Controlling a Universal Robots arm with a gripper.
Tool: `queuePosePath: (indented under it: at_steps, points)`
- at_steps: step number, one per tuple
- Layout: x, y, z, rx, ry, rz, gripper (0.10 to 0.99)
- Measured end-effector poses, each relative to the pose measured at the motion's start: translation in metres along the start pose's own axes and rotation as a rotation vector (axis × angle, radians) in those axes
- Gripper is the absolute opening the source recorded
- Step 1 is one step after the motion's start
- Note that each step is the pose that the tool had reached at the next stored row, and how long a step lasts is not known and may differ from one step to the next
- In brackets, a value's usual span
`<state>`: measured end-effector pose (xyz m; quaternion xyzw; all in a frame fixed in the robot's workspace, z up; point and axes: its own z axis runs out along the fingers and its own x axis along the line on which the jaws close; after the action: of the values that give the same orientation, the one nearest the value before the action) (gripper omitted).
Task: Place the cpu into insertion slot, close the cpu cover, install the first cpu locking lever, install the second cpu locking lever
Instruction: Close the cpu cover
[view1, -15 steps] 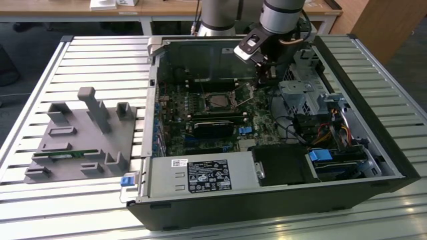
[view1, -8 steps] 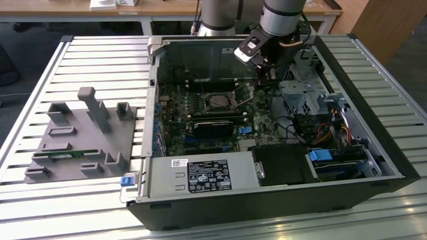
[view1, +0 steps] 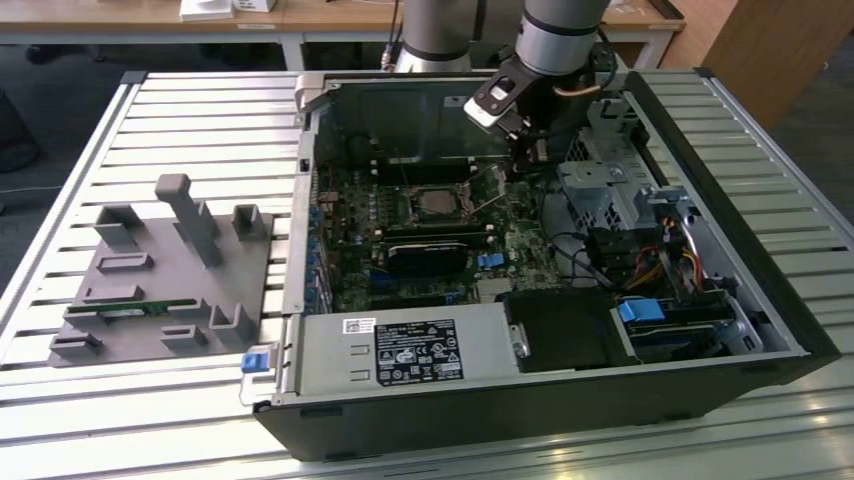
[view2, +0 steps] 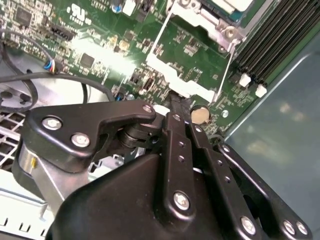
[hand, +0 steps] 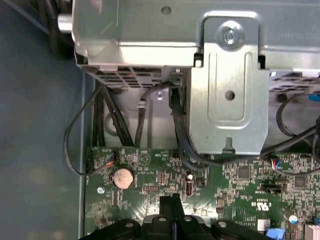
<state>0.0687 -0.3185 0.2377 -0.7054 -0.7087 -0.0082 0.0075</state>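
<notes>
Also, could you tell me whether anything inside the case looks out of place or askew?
Only two things: the cpu cover stands open at a slant, close to the hand, and a thin locking lever beside the cpu stands raised rather than latched flat, on the side away from the hand. Nothing looks spilled or damaged.

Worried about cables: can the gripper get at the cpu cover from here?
Probably yes: the gripper, jaws shut, hangs beside the cpu cover over bare board; no cable crosses between.
</notes>
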Motion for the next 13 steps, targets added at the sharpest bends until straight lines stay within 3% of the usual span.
queuePosePath:
  at_steps: [13]
  points:
    - [0.0,-0.0065,0.0001,0.0,0.0002,0.0,0.106]
